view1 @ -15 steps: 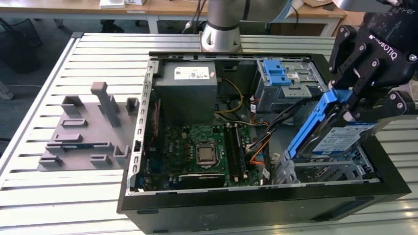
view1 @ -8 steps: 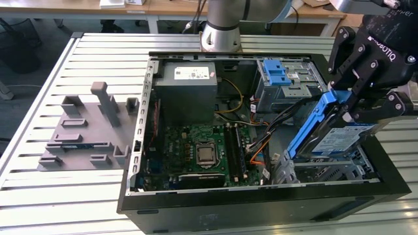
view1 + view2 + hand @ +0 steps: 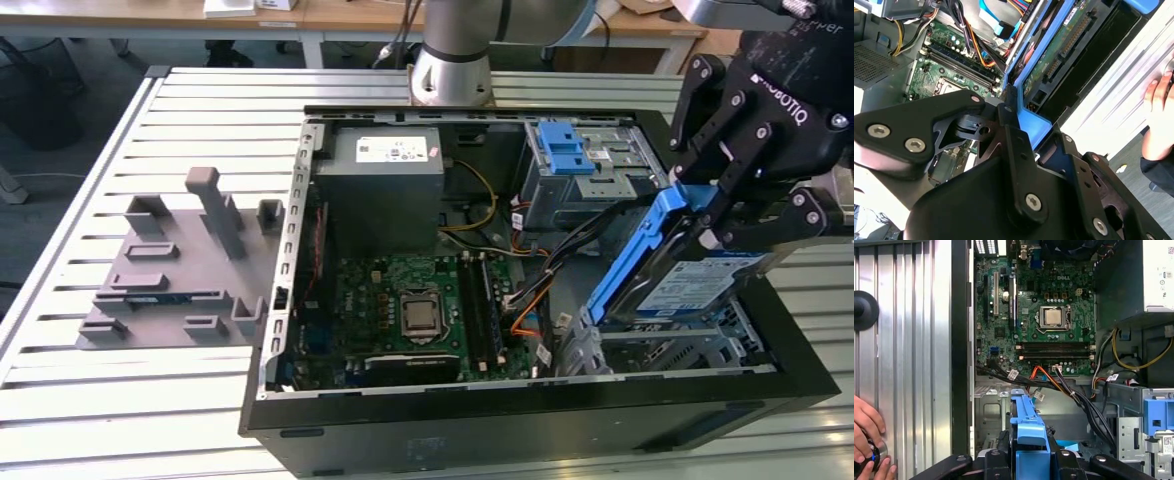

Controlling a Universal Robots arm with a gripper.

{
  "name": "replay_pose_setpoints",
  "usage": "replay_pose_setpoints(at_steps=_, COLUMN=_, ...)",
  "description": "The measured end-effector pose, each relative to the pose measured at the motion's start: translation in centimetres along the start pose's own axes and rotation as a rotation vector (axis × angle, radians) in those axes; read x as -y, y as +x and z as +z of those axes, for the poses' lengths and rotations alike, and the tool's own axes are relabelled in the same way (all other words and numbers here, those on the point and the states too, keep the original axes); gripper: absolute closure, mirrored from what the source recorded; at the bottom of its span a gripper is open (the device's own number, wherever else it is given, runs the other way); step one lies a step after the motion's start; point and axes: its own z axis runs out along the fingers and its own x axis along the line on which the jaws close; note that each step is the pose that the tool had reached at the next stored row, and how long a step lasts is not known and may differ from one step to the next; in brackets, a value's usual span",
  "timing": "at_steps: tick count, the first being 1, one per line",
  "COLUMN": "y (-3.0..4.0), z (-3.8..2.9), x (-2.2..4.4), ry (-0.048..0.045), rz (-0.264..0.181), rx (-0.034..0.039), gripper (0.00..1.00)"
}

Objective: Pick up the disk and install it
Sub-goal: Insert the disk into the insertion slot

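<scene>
The disk (image 3: 687, 290), a silver drive with a white-and-blue label in a blue carrier bracket, hangs tilted on edge over the metal drive bay (image 3: 681, 352) at the front corner of the open computer case (image 3: 507, 405), on the exterior view's right. My gripper (image 3: 750, 215) is shut on its upper end, black fingers on both sides of the bracket. In the second wrist view the disk (image 3: 1054, 57) shows its green circuit side beyond my gripper (image 3: 1021, 131). In the first wrist view the blue carrier (image 3: 1026, 425) sticks out from my gripper (image 3: 1029, 462) toward the motherboard.
Inside the case are the grey power supply (image 3: 387, 175), the motherboard (image 3: 414, 300), loose cables (image 3: 534, 290) and a drive cage with a blue latch (image 3: 567, 150). A grey fixture (image 3: 174, 270) lies on the slatted table. A person's hand (image 3: 866, 432) rests beside the case.
</scene>
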Motion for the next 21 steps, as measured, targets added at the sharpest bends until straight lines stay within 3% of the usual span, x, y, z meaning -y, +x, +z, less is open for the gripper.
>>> replay_pose_setpoints(at_steps=10, y=-0.01, z=-0.38, x=-0.01, ry=0.0000, rz=0.000, rx=0.0001, gripper=0.64)
replay_pose_setpoints(at_steps=21, y=0.18, z=-0.27, x=0.00, ry=0.0000, rz=0.000, rx=-0.0002, gripper=0.64)
